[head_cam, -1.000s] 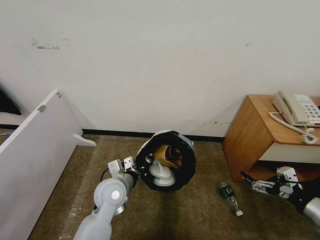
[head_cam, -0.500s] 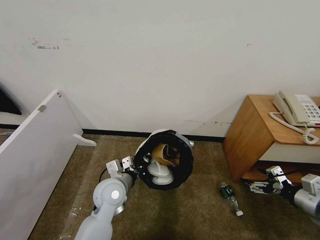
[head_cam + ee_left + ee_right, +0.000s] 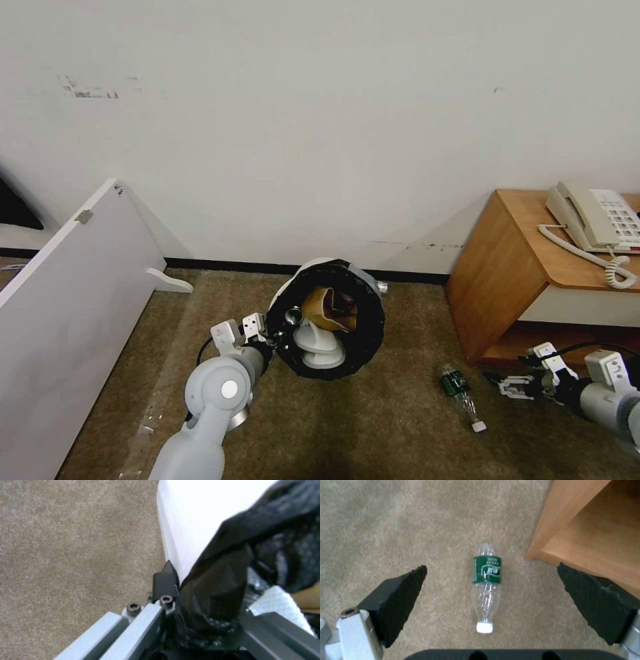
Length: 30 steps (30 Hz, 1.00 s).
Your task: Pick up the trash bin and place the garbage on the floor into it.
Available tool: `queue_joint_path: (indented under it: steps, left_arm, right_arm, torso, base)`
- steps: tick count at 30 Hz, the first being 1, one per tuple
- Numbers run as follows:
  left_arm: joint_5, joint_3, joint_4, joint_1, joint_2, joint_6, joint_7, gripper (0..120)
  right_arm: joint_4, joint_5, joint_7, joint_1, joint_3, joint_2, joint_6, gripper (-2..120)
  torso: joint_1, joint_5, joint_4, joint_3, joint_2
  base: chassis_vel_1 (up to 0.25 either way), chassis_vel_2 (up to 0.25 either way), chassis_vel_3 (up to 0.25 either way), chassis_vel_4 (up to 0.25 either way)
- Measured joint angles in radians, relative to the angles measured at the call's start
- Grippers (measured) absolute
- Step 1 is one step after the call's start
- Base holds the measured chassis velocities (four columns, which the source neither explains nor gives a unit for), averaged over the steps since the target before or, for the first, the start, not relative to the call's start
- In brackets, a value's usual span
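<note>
Lowered since before: right gripper (image 3: 501,385), fingers (image 3: 398,593) spread, clear green-labelled bottle (image 3: 487,585) lying between. Left gripper (image 3: 277,337) clamps bin (image 3: 363,333) rim.

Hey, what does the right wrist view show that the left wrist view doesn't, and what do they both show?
Right wrist view alone: the bottle with a green label and white cap, lying on the floor midway between the open fingers of the right gripper, and a corner of the wooden cabinet.

Left wrist view alone: the left gripper shut on the rim of the trash bin, pinching the black bag folded over it, with something white and textured inside.

Both views: the beige-brown floor.
</note>
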State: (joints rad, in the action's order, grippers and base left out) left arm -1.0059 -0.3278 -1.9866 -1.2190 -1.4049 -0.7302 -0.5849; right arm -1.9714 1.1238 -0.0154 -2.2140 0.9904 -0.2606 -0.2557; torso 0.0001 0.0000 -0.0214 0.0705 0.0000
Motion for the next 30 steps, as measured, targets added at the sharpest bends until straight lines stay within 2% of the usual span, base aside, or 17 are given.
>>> queue_joint_path:
  steps: [14,30]
  left_arm:
    - [0.012,0.003,0.003,-0.017,-0.001,0.004,0.008,0]
    - [0.034,0.003,0.025,-0.020,-0.001,0.009,0.024,0]
  right_arm:
    - [-0.034,0.094,-0.058,0.016,-0.052,-0.026,-0.035,100]
    - [-0.056,0.113,-0.034,0.028,-0.072,-0.009,-0.049,100]
  torso:
    - [0.000,0.0000,0.0002,0.000,0.000]
    - [0.000,-0.0001,-0.0002,0.000,0.000]
  base:
    - [0.000,0.000,0.000,0.000]
    - [0.000,0.000,0.000,0.000]
